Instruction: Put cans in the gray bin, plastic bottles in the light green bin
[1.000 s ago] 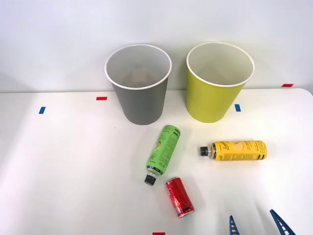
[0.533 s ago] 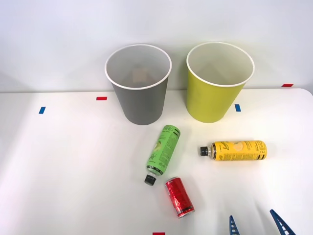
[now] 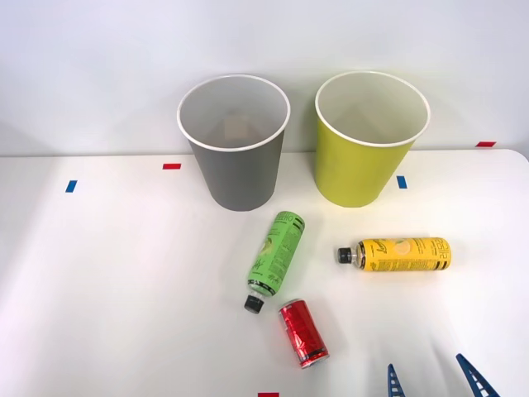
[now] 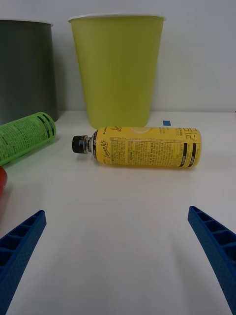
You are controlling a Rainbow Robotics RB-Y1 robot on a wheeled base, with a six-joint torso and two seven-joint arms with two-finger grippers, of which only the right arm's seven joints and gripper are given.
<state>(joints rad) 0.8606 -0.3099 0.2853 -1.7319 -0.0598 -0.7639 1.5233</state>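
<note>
On the white table (image 3: 107, 273), a small blue tape mark (image 3: 71, 186) sits farthest left and a red one (image 3: 171, 166) lies a little further along, near the back edge. Next stands the gray bin (image 3: 235, 141), upright with its white rim and white inside; something pale and brownish shows at its bottom, too dim to tell what. Just in front of it the green-labelled bottle (image 3: 275, 259) lies on its side, slanted, black cap pointing toward the near edge. Near that cap, apart from it, lies the red can (image 3: 302, 332), also on its side. The light green bin (image 3: 371, 136) stands upright beside the gray one, the two not touching. In front of it the yellow bottle (image 3: 397, 255) lies flat, cap pointing toward the green bottle, well apart from it. At the near right edge the right gripper (image 3: 435, 379) shows its two blue ribbed fingers spread wide, holding nothing; in the wrist view the fingers (image 4: 216, 246) stand at either corner with the yellow bottle lying crosswise ahead of them, bare table between
</note>
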